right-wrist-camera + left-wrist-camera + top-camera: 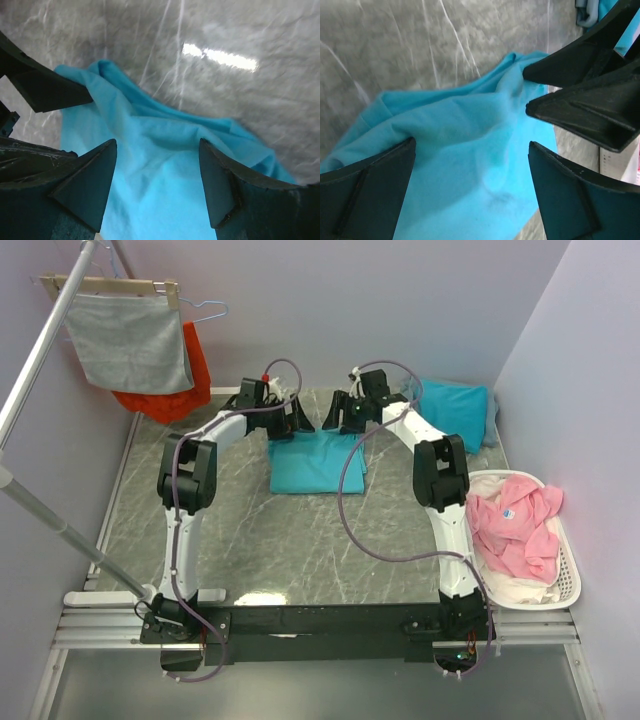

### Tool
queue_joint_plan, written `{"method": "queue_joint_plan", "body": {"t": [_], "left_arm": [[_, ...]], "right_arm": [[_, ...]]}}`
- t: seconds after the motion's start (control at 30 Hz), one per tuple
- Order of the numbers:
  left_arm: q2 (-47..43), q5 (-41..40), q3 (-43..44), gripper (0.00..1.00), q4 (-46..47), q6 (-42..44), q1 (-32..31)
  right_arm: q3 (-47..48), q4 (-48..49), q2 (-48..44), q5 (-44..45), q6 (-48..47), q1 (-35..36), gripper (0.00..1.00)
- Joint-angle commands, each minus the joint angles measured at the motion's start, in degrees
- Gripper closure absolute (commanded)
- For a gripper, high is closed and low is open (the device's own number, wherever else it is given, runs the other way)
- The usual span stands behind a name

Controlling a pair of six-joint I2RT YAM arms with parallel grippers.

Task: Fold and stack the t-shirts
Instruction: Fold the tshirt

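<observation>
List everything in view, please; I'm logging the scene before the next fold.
centre t-shirt: 1, turquoise, folded mid-table
corner t-shirt: 1, turquoise, far right corner
grey cloth: 1, grey, hanging far left
orange-red garment: 1, behind the grey cloth
basket: 1, white, right of the table
pink garment: 1, in the basket
table: 1, grey marble
left gripper: 1, black, open over the centre t-shirt's far edge
right gripper: 1, black, open beside it

Both arms [225,427] have white links with chunky black joints [188,476] and are bolted to a black base bar [320,624]. Greyish-purple cables [400,558] loop along each arm. The fingers [367,192] are matte black, wedge-shaped, with raised ribs.
</observation>
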Motion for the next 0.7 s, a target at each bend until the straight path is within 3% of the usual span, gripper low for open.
{"method": "queue_joint_plan", "body": {"t": [0.0, 0.23, 0.47, 0.67], "left_arm": [[3.4, -0.2, 5.7, 0.01, 0.8, 0.5, 1.1], [5.1, -1.8, 4.7, 0.0, 1.3, 0.5, 3.4], [0.3, -3.0, -2.7, 0.01, 6.1, 0.5, 4.1], [-1.3, 0.4, 0.2, 0.01, 8.1, -0.5, 3.8]], "right_arm": [[7.6, -0.7, 2.8, 0.9, -0.2, -1.7, 0.27], [11.9, -1.4, 7.1, 1.6, 1.1, -4.3, 0.26], [2.1, 3.4, 0.5, 3.2, -0.1, -7.2, 0.26], [-6.0, 8.1, -8.7, 1.6, -2.1, -6.3, 0.26]]}}
